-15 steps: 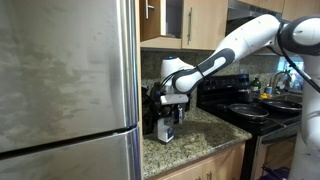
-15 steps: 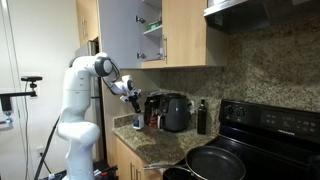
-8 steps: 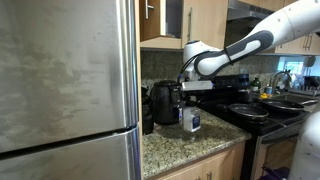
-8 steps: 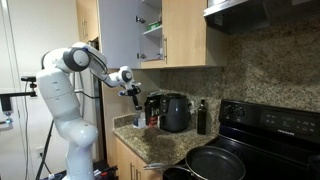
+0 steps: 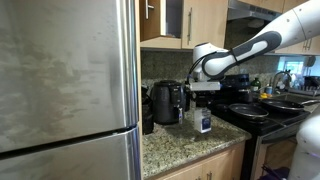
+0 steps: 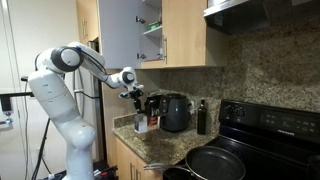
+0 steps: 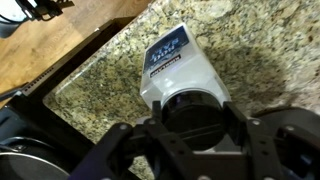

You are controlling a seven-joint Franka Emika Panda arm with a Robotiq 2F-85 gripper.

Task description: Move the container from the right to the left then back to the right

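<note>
Your gripper (image 5: pixel 204 111) has its jaws drawn in snugly on the dark top of the container (image 5: pixel 205 123) (the wrist view shows the contact only partly). In an exterior view the container is upright at the granite counter (image 5: pixel 176 141), beside the black air fryer (image 5: pixel 167 101).

the only writing is on the container (image 7: pixel 185 85): a blue label (image 7: pixel 168 47) with white letters, and a dark strip (image 7: pixel 160 70) of small print just below it. both are too blurred to read in the wrist view.
</note>
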